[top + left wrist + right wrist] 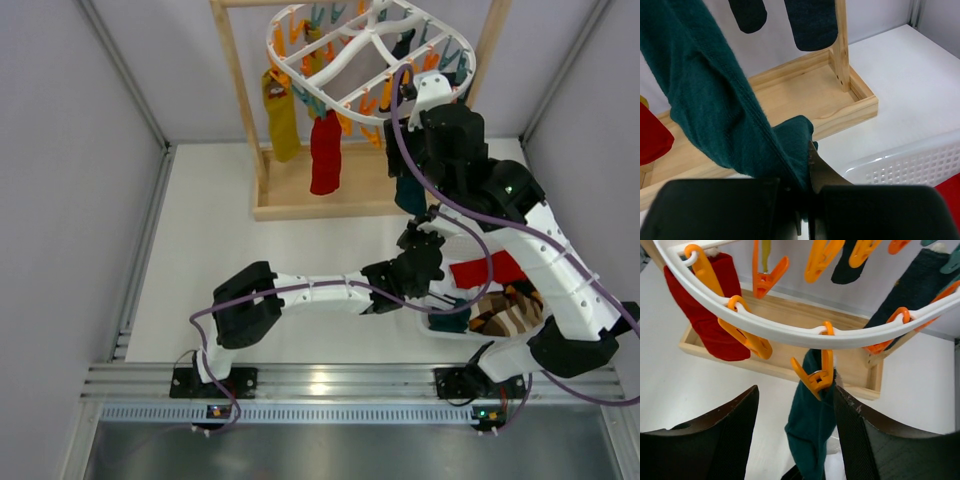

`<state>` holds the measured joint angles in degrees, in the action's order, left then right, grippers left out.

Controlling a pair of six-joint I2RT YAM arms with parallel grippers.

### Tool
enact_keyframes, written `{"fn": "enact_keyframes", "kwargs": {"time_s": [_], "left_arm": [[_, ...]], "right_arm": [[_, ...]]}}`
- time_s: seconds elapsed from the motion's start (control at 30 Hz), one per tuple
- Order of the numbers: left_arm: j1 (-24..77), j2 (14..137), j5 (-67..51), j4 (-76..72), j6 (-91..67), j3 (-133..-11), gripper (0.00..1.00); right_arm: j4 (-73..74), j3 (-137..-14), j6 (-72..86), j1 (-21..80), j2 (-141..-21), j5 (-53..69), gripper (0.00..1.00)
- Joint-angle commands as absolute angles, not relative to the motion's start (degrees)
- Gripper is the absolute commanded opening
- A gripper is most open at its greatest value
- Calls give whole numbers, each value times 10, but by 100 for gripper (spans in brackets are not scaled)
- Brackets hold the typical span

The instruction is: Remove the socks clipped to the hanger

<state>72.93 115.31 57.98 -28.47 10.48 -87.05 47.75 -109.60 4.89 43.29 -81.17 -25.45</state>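
Note:
The white lattice hanger (pixel 370 50) hangs from a wooden stand, with a mustard yellow sock (pixel 282 120) and a red sock (pixel 325 150) clipped beneath it. A teal sock (pixel 812 425) hangs from an orange peg (pixel 817 377) on the hanger's rim (pixel 765 330). My right gripper (pixel 795 392) is open around that peg: the right finger touches it, the left finger stands well apart. My left gripper (pixel 807 170) is shut on the lower end of the teal sock (pixel 715 100), below the hanger (pixel 418 240). Dark socks (pixel 810 22) hang further back.
The wooden stand's tray-like base (pixel 790 90) lies just beyond the left gripper. A white perforated basket (pixel 910 165) at the right holds a red sock (pixel 485 272) and patterned socks (pixel 510 315). Empty orange pegs (pixel 747 340) dangle beside the right gripper.

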Motion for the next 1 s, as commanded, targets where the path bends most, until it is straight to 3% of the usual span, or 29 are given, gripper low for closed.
{"fn": "enact_keyframes", "kwargs": {"time_s": [0.0, 0.57, 0.97], "left_arm": [[731, 1143, 591, -315, 108, -869, 0], [731, 1112, 565, -315, 79, -837, 0], [731, 1087, 561, -315, 72, -813, 0]], "right_arm": [[485, -1133, 19, 441, -800, -322, 59], [399, -1106, -36, 411, -835, -266, 60], [337, -1088, -33, 410, -854, -259, 52]]}}
